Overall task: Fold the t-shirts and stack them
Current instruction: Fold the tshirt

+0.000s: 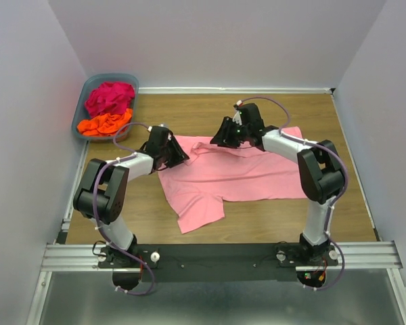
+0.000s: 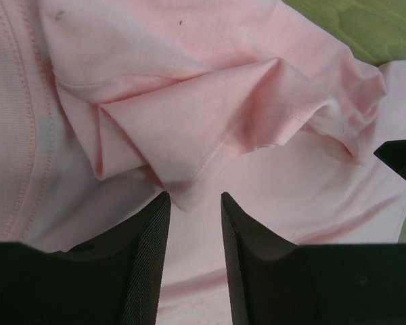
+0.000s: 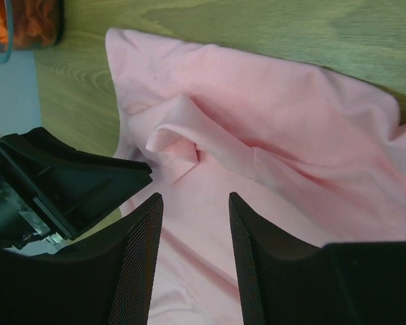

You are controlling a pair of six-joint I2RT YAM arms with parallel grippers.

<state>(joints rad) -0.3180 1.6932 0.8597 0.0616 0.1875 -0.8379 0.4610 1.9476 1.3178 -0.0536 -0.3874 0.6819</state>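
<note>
Left gripper (image 2: 195, 198) spread, pinching nothing. Light pink soft-cloth t-shirt (image 2: 189, 128) bunched at its 12 o'clock, hem corner at the tips. Shirt lies on the wooden counter (image 1: 189, 112), long axis 9-to-3. Right gripper (image 3: 195, 196) spread, crease at 12.

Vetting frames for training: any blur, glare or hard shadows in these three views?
Top external: soft even light, no glare, light pink t-shirt sharp, faint shadows only. Left wrist: shirt folds in focus, left gripper's fingers nearly black. Right wrist: shirt and wooden table crisp, grey-blue basket cropped at the top-left corner.
</note>
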